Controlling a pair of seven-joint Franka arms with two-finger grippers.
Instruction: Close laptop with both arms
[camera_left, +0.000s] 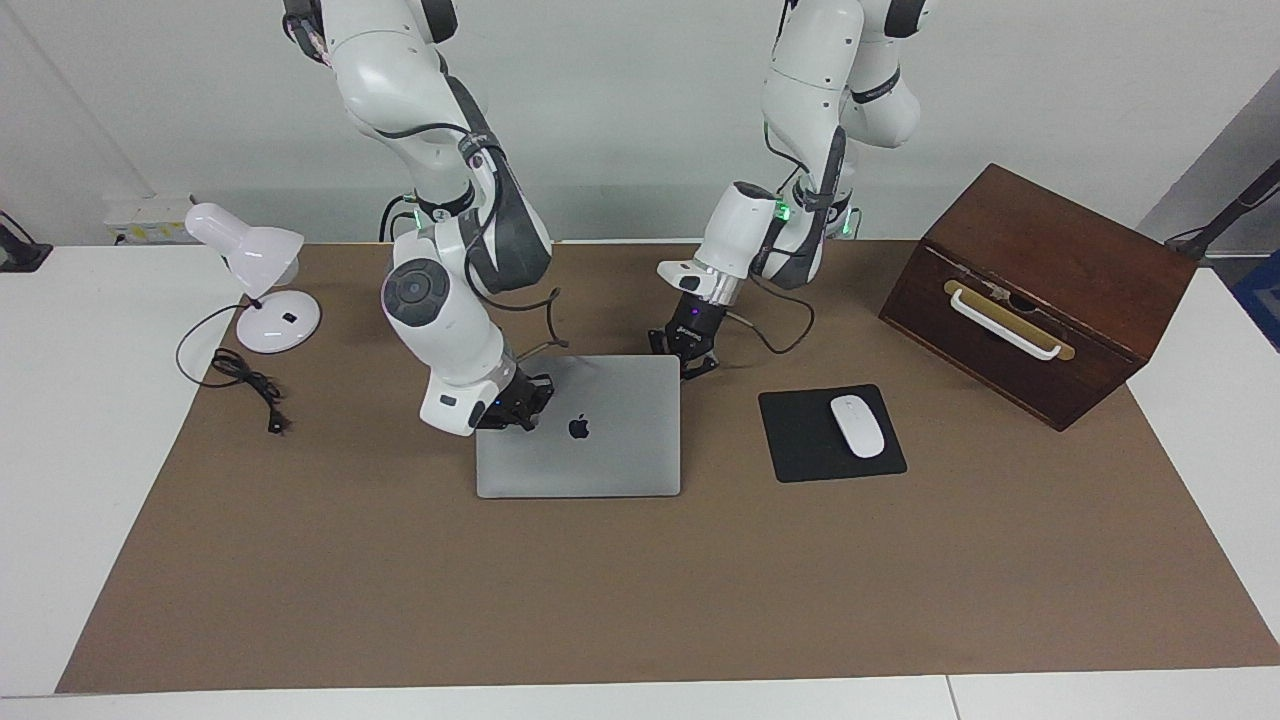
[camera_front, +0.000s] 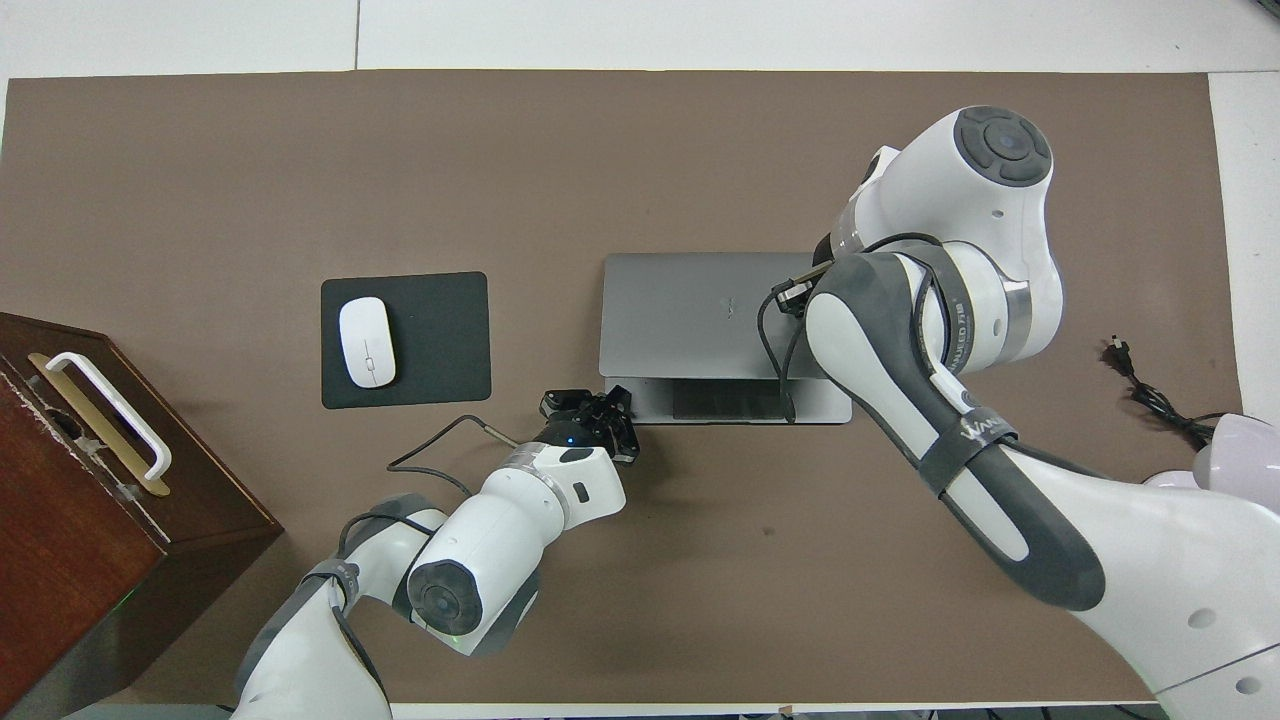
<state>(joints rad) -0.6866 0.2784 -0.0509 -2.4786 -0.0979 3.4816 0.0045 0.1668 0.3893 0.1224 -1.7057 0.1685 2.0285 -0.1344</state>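
In the facing view the laptop (camera_left: 578, 427) lies in the middle of the brown mat (camera_left: 640, 600), its silver-grey lid lowered almost flat, the dark apple logo up. The right gripper (camera_left: 520, 405) rests on the lid's corner toward the right arm's end, fingers clenched on nothing. The left gripper (camera_left: 690, 358) sits at the laptop's corner nearest the robots, toward the left arm's end — fingers likewise clenched, grasping nothing. A black mouse pad (camera_left: 800, 440) beside the laptop carries a white mouse (camera_left: 857, 426). Toward the left arm's end stands a dark wooden box (camera_left: 1040, 290) with a white handle, its lid closed; what it holds cannot be seen. At the right arm's end a white desk lamp (camera_left: 255, 275) stands on the mat's edge, its black cord trailing onto the mat. A pale wall rises at the robots' end.

In the overhead view the laptop (camera_front: 690, 310) shows its lid not fully down — a strip of the base with the trackpad's edge peeks out along the side nearest the robots. The left gripper (camera_front: 600, 408) touches that near corner. The right gripper itself is hidden under the right arm's white and grey links. The mouse pad (camera_front: 440, 340), mouse (camera_front: 366, 342) and box (camera_front: 90, 500) lie toward the left arm's end.
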